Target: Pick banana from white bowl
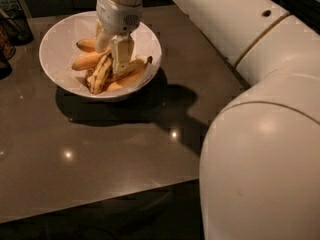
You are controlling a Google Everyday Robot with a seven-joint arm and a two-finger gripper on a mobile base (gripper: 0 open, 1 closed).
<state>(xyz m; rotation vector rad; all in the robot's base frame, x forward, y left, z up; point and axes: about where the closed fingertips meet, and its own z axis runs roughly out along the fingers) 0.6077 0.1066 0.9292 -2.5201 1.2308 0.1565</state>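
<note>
The white bowl point(57, 44) stands at the back left of the dark table and holds several bananas. The banana point(100, 74), dull yellow with dark streaks, lies lengthwise in the middle of the bowl among smooth orange-yellow ones. My gripper point(111, 51) hangs straight down into the bowl from the white arm. Its fingers point(122, 54) stand apart, astride the streaked banana's upper end. They reach down among the fruit and hide part of the pile.
The dark glossy table point(125, 149) runs forward to a front edge near the bottom. My arm's large white body point(260, 134) fills the right side. Dark objects point(7, 39) stand at the far left edge beside the bowl.
</note>
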